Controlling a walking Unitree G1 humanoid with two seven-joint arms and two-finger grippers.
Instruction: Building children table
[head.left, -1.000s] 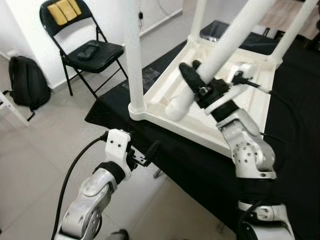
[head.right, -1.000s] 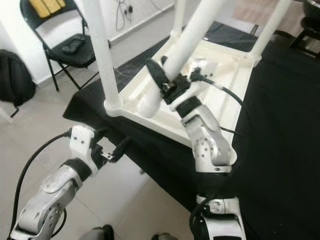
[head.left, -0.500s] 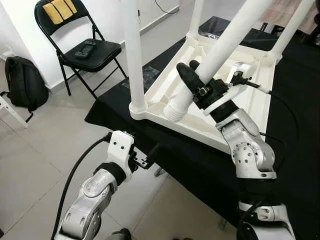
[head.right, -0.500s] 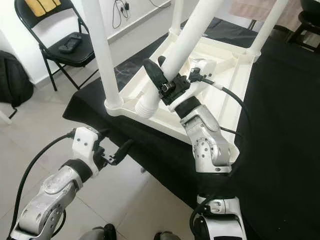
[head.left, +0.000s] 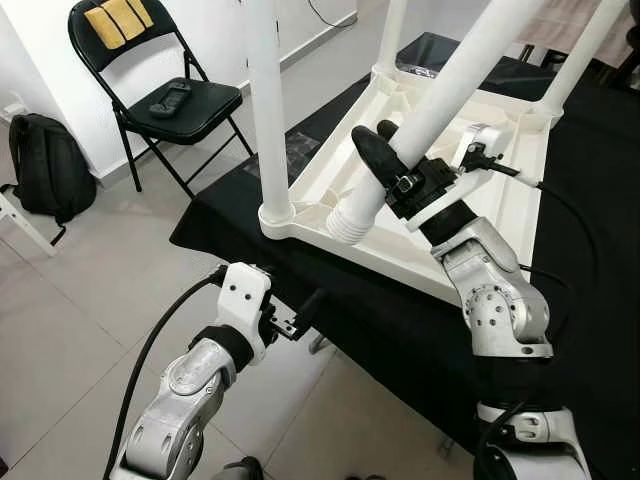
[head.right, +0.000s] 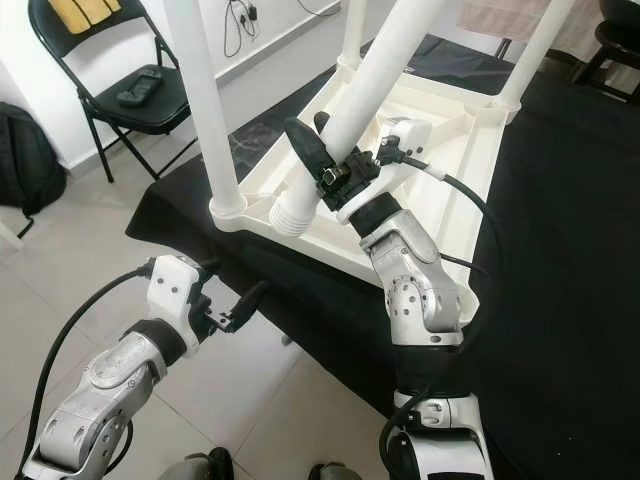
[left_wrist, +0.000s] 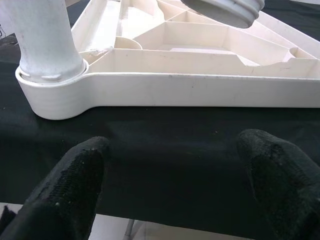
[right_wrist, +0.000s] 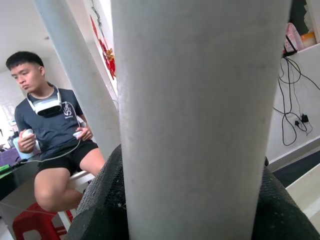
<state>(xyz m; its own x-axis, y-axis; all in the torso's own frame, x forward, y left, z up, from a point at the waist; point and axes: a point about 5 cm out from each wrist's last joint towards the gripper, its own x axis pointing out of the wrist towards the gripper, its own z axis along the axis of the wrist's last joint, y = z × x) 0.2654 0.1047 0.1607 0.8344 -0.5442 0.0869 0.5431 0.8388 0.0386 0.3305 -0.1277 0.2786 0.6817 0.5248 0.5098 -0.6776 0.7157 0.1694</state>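
A white plastic table top (head.left: 500, 215) lies upside down on a black-draped table (head.left: 590, 300). An upright white leg (head.left: 263, 100) stands in its near left corner socket (left_wrist: 47, 85), and two more stand at the far corners. My right gripper (head.left: 388, 170) is shut on a loose white leg (head.left: 450, 85), held tilted. That leg's ribbed end (head.left: 345, 222) hovers just over the top's near rim. In the right wrist view the leg (right_wrist: 200, 125) sits between the black fingers (right_wrist: 97, 210). My left gripper (head.left: 300, 315) is open, low before the table's edge.
A black folding chair (head.left: 170, 100) with a remote and a yellow pad stands at the back left, beside a black backpack (head.left: 45, 165). Tiled floor is free at the left. A person (right_wrist: 50, 130) sits to the left of the table, wearing a headset.
The head camera shifted slightly. The held leg's ribbed end still hangs over the near rim. The left gripper has barely moved.
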